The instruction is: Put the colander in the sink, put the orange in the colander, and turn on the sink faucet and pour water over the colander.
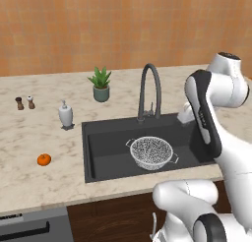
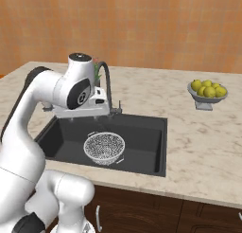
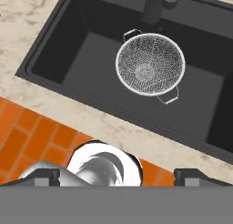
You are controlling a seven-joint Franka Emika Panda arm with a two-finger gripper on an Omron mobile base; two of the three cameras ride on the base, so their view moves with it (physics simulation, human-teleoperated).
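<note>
The colander (image 1: 151, 152) sits upright in the sink (image 1: 98, 152). The orange (image 1: 44, 159) lies on the tabletop (image 1: 29, 137) at the sink's 9 o'clock. The gripper (image 3: 116, 175) hovers above, fingers spread, empty.

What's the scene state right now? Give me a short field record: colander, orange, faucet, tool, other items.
colander: upright on the floor of the sink, empty
orange: on the counter left of the sink, apart from it
faucet: behind the sink, spout arched over the basin, no water visible
tool: raised above the sink, fingertips spread, holding nothing
other items: potted plant, soap dispenser, two shakers, fruit bowl of yellow-green fruit on the right counter
done so far: colander placed; orange and water steps remain
</note>
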